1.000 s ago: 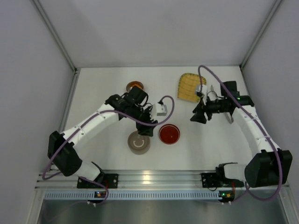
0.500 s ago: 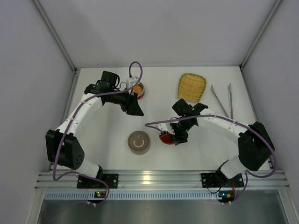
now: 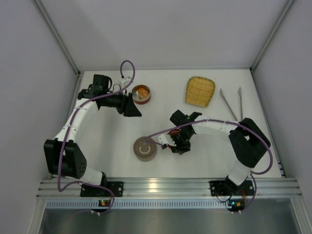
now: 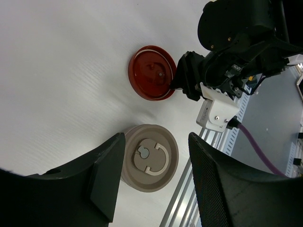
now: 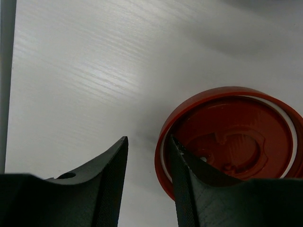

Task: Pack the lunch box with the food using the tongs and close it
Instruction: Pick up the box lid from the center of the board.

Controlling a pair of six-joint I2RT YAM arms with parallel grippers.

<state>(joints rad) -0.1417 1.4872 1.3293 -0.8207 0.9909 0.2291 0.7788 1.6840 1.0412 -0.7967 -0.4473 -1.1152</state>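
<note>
The lunch box, a round red tin [image 3: 142, 94], stands open at the back left with an orange chunk of food [image 3: 143, 91] inside. Its red lid [image 5: 232, 137] lies upside down at the table's centre [image 4: 152, 79], mostly hidden under my right gripper [image 3: 178, 145] in the top view. My right gripper [image 5: 148, 140] is open and straddles the lid's rim, one finger inside, the other apart outside. The left gripper [image 3: 135, 111] hovers beside the tin, open and empty [image 4: 156, 139]. The silver tongs [image 3: 233, 103] lie far right, untouched.
A beige round lid with a curved handle [image 3: 145, 148] [image 4: 149, 158] sits near the front, just left of the red lid. A yellow woven tray [image 3: 200, 91] lies at the back right. The aluminium rail [image 3: 161, 187] borders the near edge.
My right arm swung from beside the tongs down to the red lid, and its jaws have narrowed around the rim. The left arm drew back left to beside the red tin.
</note>
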